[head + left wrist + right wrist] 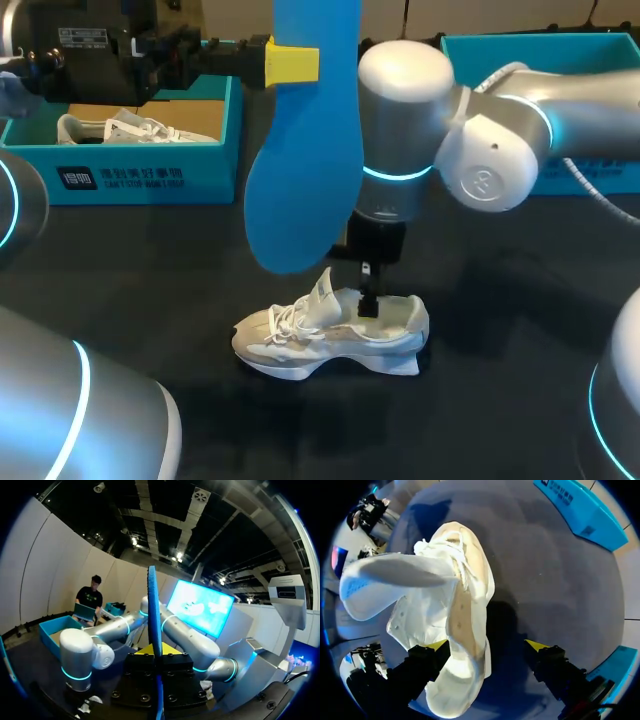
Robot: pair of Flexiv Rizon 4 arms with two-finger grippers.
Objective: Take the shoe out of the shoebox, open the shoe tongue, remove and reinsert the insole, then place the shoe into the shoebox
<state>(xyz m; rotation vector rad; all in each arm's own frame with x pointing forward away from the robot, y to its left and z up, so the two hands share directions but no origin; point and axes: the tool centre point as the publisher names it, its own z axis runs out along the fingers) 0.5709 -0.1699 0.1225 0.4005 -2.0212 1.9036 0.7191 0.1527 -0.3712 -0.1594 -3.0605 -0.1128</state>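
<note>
Insole (300, 170) pinched in left pincer (295, 62); right pincer (487, 645) spread wide, one finger touching shoe (465, 610).

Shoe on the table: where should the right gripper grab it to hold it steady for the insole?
Heel collar, from above: one finger inside the opening, one outside. The shoe stands upright on its sole, tongue raised, so the opening faces up. The open right gripper hangs over the heel; gripping there likely leaves the forefoot free for the blue insole.
</note>
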